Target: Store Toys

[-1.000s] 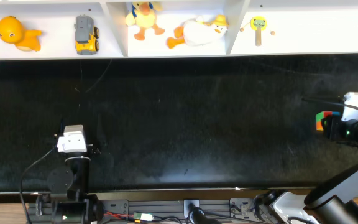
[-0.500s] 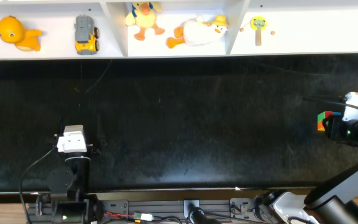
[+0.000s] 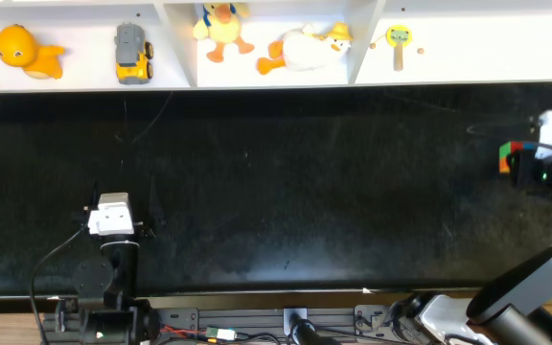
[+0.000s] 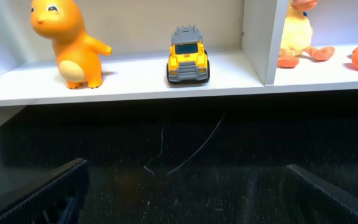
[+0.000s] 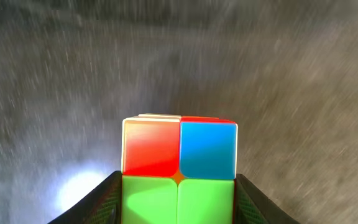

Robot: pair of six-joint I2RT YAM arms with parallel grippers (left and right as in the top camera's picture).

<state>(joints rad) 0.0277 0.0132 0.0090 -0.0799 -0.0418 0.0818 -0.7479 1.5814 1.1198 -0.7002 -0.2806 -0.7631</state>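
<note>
Base of the puzzle cube (image 5: pixel 179 162) beyond the right wrist view's edge; head of the plush duck (image 4: pixel 297 31) beyond the left's.

There are six toys in all: one orange figure (image 3: pixel 27 51), one yellow truck (image 3: pixel 132 54), two plush ducks (a yellow duck (image 3: pixel 222 29) sitting up, a white duck (image 3: pixel 305 50) lying down), one small rattle (image 3: pixel 398 43) on a stick, and one coloured cube (image 3: pixel 509 157).

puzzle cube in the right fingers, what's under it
Black tabletop shows around the puzzle cube, which sits between the right fingers. No other toy lies there. The patch straight beneath is covered by the cube, which is held clear of the table.
</note>
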